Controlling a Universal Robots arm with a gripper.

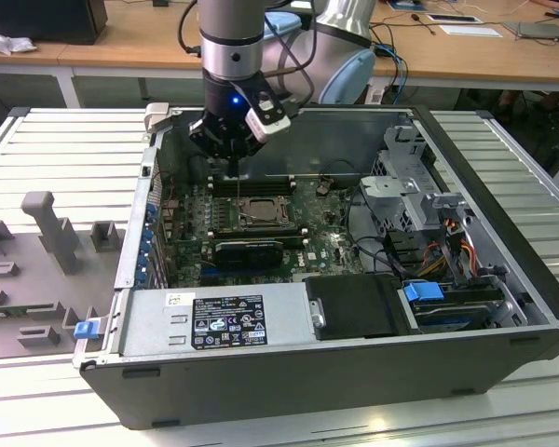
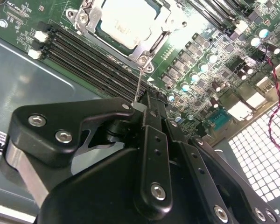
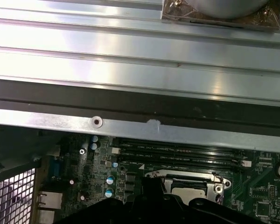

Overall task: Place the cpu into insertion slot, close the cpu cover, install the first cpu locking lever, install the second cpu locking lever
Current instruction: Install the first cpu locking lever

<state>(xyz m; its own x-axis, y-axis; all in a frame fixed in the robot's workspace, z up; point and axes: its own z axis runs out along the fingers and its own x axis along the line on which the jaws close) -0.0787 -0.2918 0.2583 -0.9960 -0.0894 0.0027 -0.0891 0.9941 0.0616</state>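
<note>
Open dark grey computer case (image 1: 354, 372) on a ribbed metal table (image 1: 65, 140). Green motherboard (image 1: 331, 247) lies on the case floor.

Black gripper (image 1: 235, 169) is low over the board, above the long black memory slots (image 2: 88, 60), just beside the socket. Jaws drawn together, pinching the end of a thin steel wire locking lever (image 2: 139, 84) that runs from the socket's corner.

Square metal-rimmed insertion slot (image 2: 81, 17) has the grey metal frame cpu cover (image 2: 151, 44) down flat over it. Pale silvery square cpu (image 2: 126, 21) is seated inside, showing through the cover's opening, near the fingertips but apart.
</note>
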